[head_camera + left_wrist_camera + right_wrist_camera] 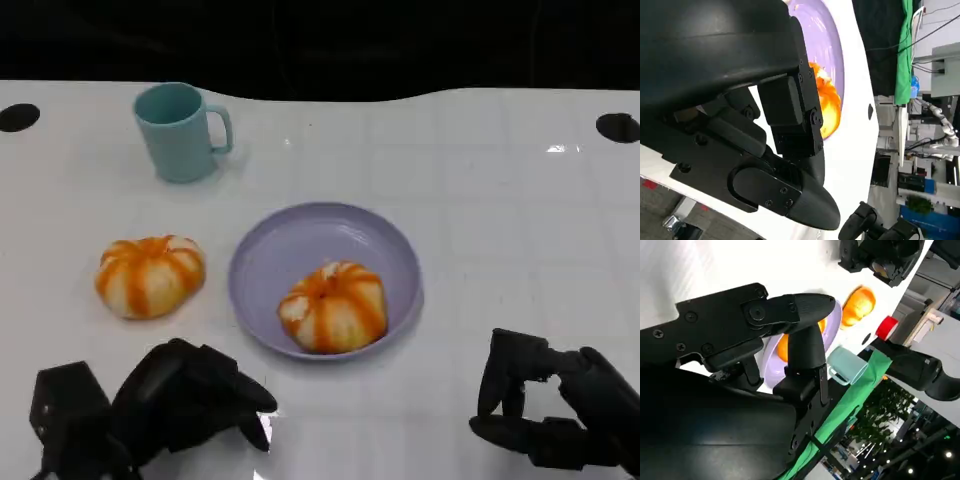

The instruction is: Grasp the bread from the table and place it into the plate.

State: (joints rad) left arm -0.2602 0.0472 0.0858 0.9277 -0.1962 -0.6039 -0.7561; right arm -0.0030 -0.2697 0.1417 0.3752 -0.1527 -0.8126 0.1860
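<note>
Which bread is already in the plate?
The right-hand bread, sitting inside the purple plate. The other bread lies on the bare table, left of the plate, below the cup.

Bare table [500,200] right of plate [270,250]; mug [182,130] stands behind.

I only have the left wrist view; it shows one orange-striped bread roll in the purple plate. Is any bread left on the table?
Observer: Yes, a second orange-striped round bread roll lies on the white table, beside the round purple plate, on the robot's left of it.
Operator: Is the right hand holding anything?
Observer: No, the black right hand is bare, fingers nearly closed.
Operator: Anything else?
Observer: A teal mug stands upright beyond that roll.
</note>
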